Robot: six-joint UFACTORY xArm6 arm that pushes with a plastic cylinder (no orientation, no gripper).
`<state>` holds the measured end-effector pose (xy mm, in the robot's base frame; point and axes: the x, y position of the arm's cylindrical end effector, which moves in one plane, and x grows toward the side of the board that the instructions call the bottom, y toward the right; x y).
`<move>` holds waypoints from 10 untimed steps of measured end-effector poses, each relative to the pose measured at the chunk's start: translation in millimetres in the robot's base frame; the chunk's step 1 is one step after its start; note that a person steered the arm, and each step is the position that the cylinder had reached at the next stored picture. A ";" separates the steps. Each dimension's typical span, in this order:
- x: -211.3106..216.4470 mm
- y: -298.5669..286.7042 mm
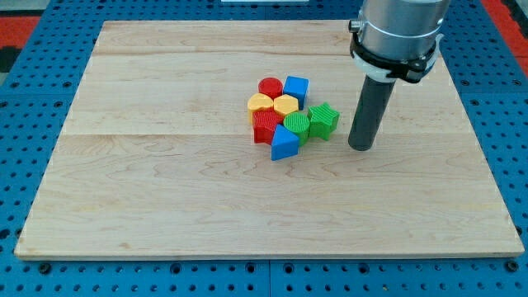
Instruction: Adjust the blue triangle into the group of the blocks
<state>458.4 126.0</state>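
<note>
The blue triangle (284, 143) lies at the lower edge of a tight cluster of blocks near the board's middle. It touches a red block (266, 126) on its left and a green block (297, 125) above it. The cluster also holds a green star (324, 120), a yellow heart-shaped block, a yellow hexagonal block, a red cylinder (270, 87) and a blue cube (296, 87). My tip (360, 147) rests on the board to the right of the cluster, a short gap from the green star and further right of the blue triangle.
The wooden board (165, 181) lies on a blue perforated table (25, 99). The arm's grey body (396, 33) hangs over the board's upper right.
</note>
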 end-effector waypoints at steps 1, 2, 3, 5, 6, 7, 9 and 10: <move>-15.0 -1.1; -25.5 -8.2; -30.3 -21.2; -51.0 -40.2; -46.3 -37.7; -9.3 -11.6; 81.2 5.8; 93.2 -64.1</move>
<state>551.6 61.8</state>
